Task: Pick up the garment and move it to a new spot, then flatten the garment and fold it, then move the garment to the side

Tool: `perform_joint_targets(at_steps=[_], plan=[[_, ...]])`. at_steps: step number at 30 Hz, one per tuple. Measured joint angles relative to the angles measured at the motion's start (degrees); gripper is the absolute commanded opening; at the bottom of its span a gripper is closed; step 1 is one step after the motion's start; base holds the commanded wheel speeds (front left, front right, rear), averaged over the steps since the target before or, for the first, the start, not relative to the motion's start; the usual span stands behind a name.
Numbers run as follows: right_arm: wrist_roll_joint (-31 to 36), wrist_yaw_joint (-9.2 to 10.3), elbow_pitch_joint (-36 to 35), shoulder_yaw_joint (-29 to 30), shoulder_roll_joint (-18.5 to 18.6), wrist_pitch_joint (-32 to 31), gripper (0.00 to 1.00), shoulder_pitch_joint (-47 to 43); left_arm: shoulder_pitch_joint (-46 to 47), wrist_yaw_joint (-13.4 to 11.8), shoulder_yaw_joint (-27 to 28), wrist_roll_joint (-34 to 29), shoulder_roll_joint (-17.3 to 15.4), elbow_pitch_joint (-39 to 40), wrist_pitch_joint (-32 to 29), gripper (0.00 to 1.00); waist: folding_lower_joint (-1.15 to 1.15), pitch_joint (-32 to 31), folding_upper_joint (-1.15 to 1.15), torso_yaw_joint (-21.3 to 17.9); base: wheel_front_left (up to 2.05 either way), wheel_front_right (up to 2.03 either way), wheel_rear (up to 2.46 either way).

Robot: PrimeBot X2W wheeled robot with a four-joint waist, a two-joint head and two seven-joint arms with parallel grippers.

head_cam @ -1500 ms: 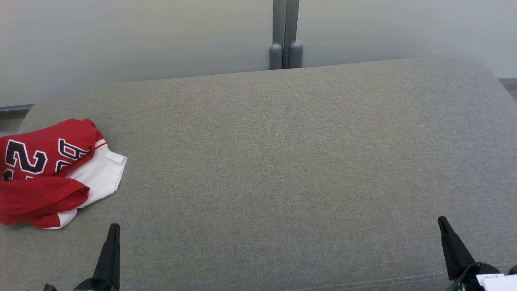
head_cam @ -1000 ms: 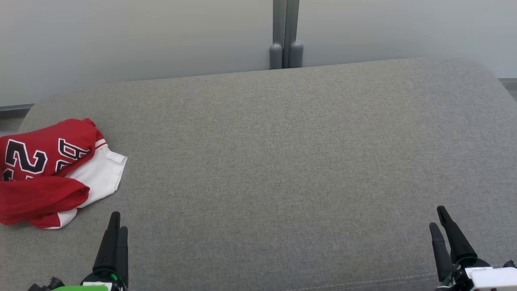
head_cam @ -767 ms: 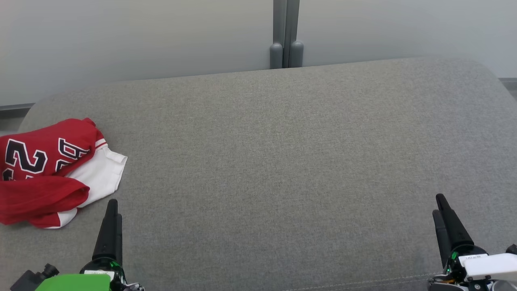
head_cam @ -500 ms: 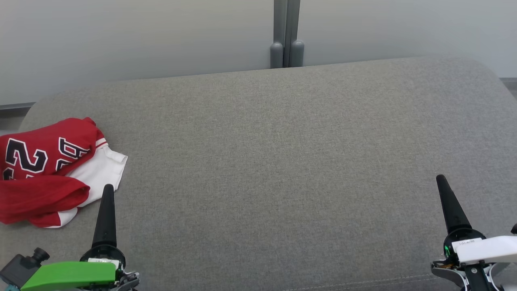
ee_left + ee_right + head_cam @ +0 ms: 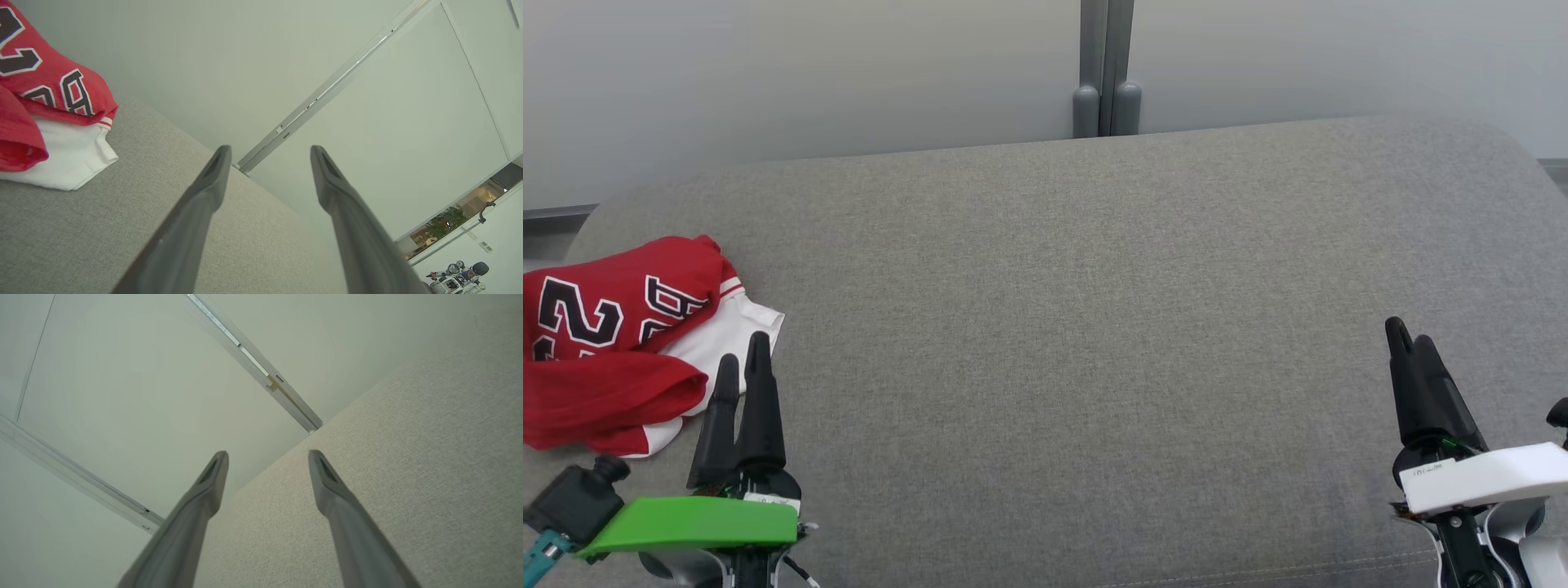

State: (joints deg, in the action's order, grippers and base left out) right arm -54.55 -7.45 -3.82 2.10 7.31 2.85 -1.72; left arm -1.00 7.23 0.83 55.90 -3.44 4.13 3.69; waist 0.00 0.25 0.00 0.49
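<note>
A crumpled red and white garment (image 5: 621, 343) with dark numbers lies at the left end of the grey cushion (image 5: 1094, 327). The left wrist view has the garment (image 5: 49, 118) at its upper left. My left gripper (image 5: 742, 359) hovers open just right of the garment's white part, fingertips near its edge, nothing between them. In its own view the left gripper (image 5: 269, 151) shows a wide gap over bare cushion. My right gripper (image 5: 1406, 333) is open above the cushion's right side; the right gripper (image 5: 267, 455) holds nothing.
A pale wall (image 5: 809, 73) with a grey vertical post (image 5: 1105, 73) stands behind the cushion. The cushion's left edge falls away just beyond the garment. A seam runs along the cushion's front edge (image 5: 1258, 572).
Both arms have risen into the head view and reached forward. The left fingertips have come up beside the garment's white edge. The garment lies as before.
</note>
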Motion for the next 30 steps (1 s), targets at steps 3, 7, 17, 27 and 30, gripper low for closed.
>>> perform_joint_targets(at_steps=[3, 7, 17, 27, 30], plan=[[4.6, 0.0, 0.0, -0.9, 0.3, 0.8, 1.0, 0.4, 0.6, 0.0, -0.9, -5.7, -0.6, -0.1, 0.8, 1.0, 0.0, 0.0, 0.0, 0.0, 0.0, 0.0, 0.0], [9.1, -0.01, 0.2, -1.5, 0.6, 1.6, 1.0, 0.8, 0.8, -0.6, -2.1, -11.1, -1.3, -0.6, 1.5, 1.0, 0.0, 0.0, 0.0, 0.1, 0.0, 0.0, 0.0], [20.0, -0.01, 2.0, -3.4, 1.2, 3.3, 1.0, 1.6, 1.7, -2.5, -5.4, -21.5, -3.0, -3.8, 3.1, 1.0, 0.0, -0.1, 0.0, 0.1, 0.0, 0.0, 0.0], [27.5, -0.01, 5.7, -3.7, 1.0, 5.1, 1.0, 2.6, 2.5, -4.0, -6.5, -28.0, -3.3, -8.8, 4.7, 1.0, 0.0, -0.3, 0.0, 0.3, 0.0, 0.0, 0.0], [29.2, -0.01, 6.7, -3.5, 0.8, 5.4, 1.0, 3.0, 3.0, -4.3, -6.7, -29.5, -3.2, -9.9, 5.1, 1.0, 0.0, -0.3, 0.0, 0.4, 0.0, 0.0, 0.0]])
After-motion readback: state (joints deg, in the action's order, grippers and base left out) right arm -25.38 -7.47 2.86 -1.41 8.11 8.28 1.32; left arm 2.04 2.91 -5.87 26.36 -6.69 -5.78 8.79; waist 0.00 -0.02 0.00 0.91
